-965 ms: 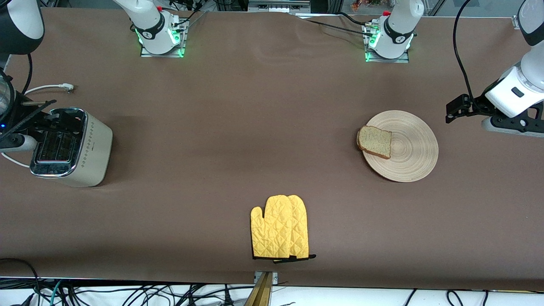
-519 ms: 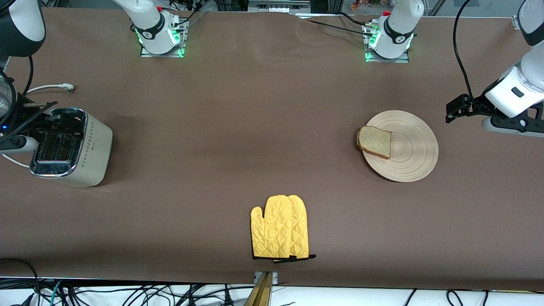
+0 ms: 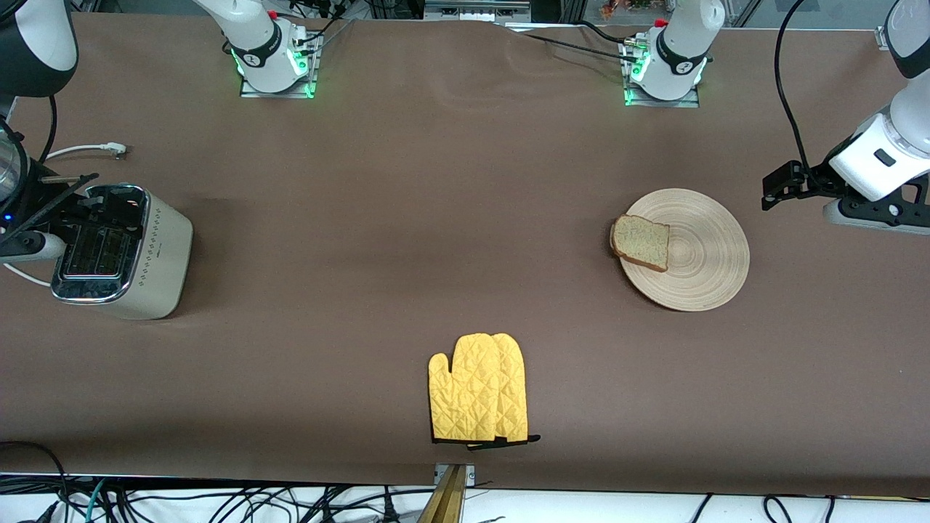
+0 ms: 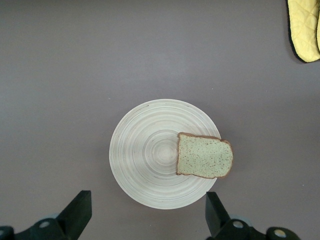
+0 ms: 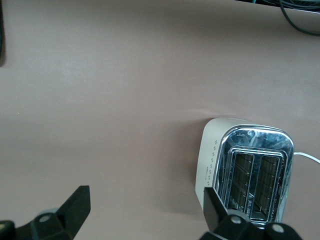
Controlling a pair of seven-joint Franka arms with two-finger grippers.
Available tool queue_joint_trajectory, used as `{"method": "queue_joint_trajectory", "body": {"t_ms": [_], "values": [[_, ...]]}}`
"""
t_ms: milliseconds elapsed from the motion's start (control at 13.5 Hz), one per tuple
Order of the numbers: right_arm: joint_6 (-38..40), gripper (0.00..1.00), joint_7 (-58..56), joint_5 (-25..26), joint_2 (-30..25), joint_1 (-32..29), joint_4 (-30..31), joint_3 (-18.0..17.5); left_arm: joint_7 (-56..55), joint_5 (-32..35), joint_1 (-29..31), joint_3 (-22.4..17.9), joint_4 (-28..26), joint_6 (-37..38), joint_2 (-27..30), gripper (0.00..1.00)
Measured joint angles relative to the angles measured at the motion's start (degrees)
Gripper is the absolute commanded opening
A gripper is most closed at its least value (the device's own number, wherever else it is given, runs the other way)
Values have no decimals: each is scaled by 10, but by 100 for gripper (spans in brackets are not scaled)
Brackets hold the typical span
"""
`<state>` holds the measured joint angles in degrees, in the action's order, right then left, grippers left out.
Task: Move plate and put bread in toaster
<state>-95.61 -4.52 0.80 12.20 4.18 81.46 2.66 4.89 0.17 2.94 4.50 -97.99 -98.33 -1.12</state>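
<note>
The round beige plate (image 3: 694, 254) lies on the brown table toward the left arm's end, and it also shows in the left wrist view (image 4: 145, 155). The bread (image 3: 641, 243) lies on the plate's rim on the side toward the toaster, overhanging it a little (image 4: 205, 156). The cream toaster (image 3: 123, 250) stands at the right arm's end with both slots empty (image 5: 252, 172). My left gripper (image 4: 147, 216) is open and empty, high above the table beside the plate. My right gripper (image 5: 145, 215) is open and empty, high up beside the toaster.
A yellow oven mitt (image 3: 478, 388) lies near the table's front edge, midway along it. The toaster's white cord and plug (image 3: 109, 149) lie farther from the camera than the toaster. Both arm bases stand along the back edge.
My right gripper has stayed above the toaster. The plate, the bread and the left arm have not moved.
</note>
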Motion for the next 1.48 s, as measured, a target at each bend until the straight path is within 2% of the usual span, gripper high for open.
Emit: {"method": "queue_joint_trajectory", "body": {"t_ms": [223, 519, 965, 1187, 1484], "values": [[0, 100, 0, 0, 0, 0, 0, 0, 1, -6, 11, -1, 0, 16, -12, 100], [0, 100, 0, 0, 0, 0, 0, 0, 97, -96, 92, -3, 0, 17, -64, 100], [0, 100, 0, 0, 0, 0, 0, 0, 322, -229, 251, -7, 0, 19, -188, 100], [0, 100, 0, 0, 0, 0, 0, 0, 362, -252, 304, -6, -1, 32, -258, 100], [0, 100, 0, 0, 1, 0, 0, 0, 415, -283, 346, -5, -1, 38, -335, 99]]}}
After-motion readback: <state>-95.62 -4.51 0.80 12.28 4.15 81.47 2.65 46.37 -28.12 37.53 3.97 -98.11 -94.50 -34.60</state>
